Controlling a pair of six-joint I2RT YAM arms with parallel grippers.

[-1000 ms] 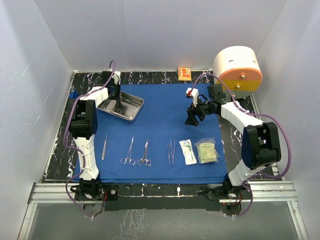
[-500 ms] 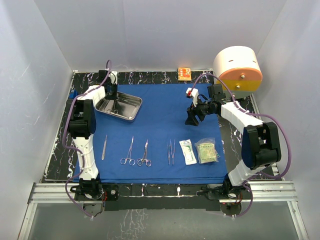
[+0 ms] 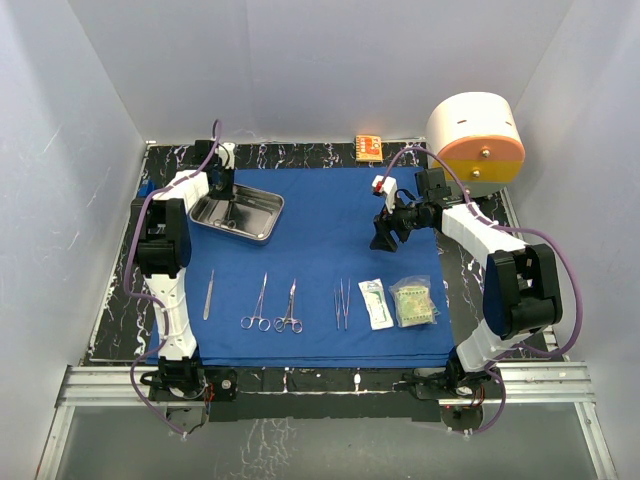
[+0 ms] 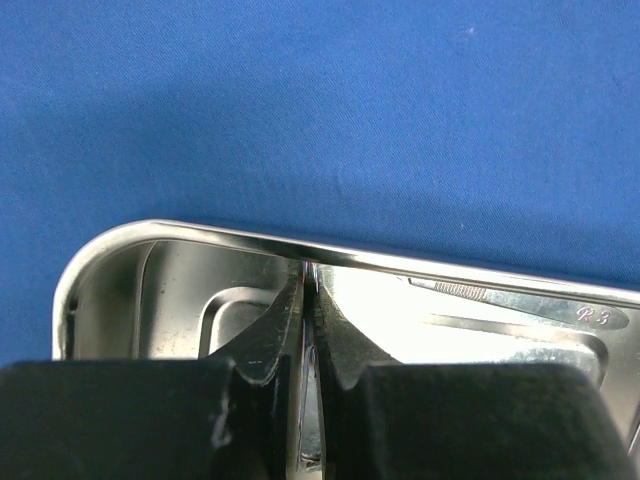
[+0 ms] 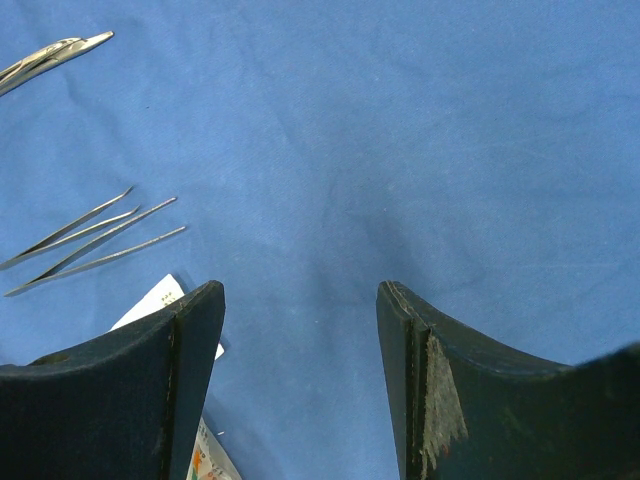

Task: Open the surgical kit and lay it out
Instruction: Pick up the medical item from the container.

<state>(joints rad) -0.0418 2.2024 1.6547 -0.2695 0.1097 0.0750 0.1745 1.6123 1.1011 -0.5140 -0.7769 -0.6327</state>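
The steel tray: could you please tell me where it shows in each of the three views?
Top external: steel tray at the far left corner of the blue drape.
Left wrist: fills the lower frame, its rim just beyond the left gripper's jaws.
Right wrist: not in view.
Shared landmark: the blue drape.

Blue cloth [image 3: 320, 255]: spread flat.
Steel tray [image 3: 262, 205]: shiny, rectangular, upright at the cloth's ten o'clock; instruments inside.
Single tweezer [image 3: 208, 295], two ring-handled forceps [image 3: 257, 305] [image 3: 290, 308], tweezers [image 3: 342, 303]: row, seven to six o'clock.
Two sealed packets [image 3: 376, 303] [image 3: 414, 302]: side by side, five o'clock.
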